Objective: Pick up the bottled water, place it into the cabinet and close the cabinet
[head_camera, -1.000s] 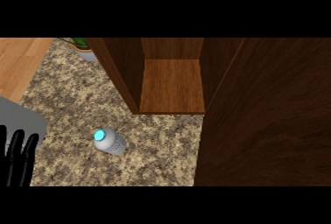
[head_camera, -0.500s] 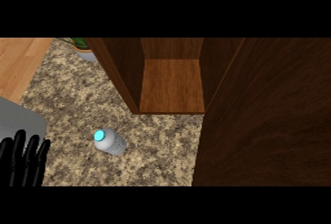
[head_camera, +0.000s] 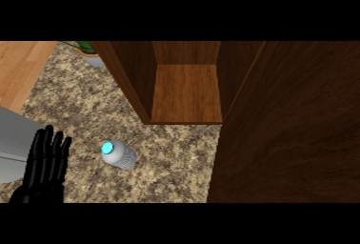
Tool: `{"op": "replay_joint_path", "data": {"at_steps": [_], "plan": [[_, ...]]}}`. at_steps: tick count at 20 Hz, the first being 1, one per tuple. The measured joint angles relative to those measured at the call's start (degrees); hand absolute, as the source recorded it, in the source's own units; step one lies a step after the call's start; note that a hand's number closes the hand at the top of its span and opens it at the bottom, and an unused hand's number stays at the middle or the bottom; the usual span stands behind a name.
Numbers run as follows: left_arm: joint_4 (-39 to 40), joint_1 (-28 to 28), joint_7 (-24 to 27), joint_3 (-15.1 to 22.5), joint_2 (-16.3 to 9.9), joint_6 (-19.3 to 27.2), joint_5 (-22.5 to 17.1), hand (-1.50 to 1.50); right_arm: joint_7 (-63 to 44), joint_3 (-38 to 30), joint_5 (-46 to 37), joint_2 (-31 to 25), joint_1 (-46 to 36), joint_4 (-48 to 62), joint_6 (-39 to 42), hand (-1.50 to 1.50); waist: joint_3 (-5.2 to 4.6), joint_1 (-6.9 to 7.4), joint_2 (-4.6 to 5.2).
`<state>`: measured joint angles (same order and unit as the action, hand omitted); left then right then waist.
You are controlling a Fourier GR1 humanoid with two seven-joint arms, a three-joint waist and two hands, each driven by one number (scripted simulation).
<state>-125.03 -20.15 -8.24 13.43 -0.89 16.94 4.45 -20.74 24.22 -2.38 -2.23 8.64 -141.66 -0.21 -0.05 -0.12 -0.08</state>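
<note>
Your black left hand has risen further into view, fingers spread and holding nothing; the small clear water bottle with a blue cap stands just right of it on the speckled bench, ungrasped.

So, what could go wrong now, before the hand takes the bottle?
The left hand is open beside the bottled water, not touching it. A sideways approach might tip the bottle over and let it roll across the counter. The open cabinet door stands close, so carrying the bottle into the cabinet could bump it.
</note>
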Motion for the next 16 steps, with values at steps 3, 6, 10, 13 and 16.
{"op": "replay_joint_path", "data": {"at_steps": [3,6,10,13,16], "plan": [[4.08,0.81,1.94,-2.6,-0.24,-0.67,-1.91,-1.5,-0.39,-0.29,0.01,-0.8,0.06,-0.39,-0.2,-1.5,0.01,-0.03,0.0],[9.24,1.04,5.26,-4.36,0.15,-0.93,-3.18,-1.5,-0.43,1.74,-0.39,-0.82,0.62,-0.56,-1.38,-1.5,0.0,-0.11,-0.02],[15.48,2.32,8.03,-6.61,0.05,-2.18,-5.04,-1.5,-2.23,1.94,-0.57,-1.14,-1.31,-0.83,-2.61,-1.5,0.0,-0.13,-0.01],[21.86,2.47,12.53,-8.56,-0.19,-4.34,-7.15,-1.5,-1.6,2.18,-0.68,-1.67,-1.05,-0.72,-3.07,-1.5,-0.01,-0.19,-0.01],[26.78,3.05,15.84,-10.21,-0.22,-5.92,-8.76,-1.5,-1.79,1.75,-0.65,-2.24,-1.4,-0.74,-3.35,-1.5,0.0,-0.13,0.0]]}}
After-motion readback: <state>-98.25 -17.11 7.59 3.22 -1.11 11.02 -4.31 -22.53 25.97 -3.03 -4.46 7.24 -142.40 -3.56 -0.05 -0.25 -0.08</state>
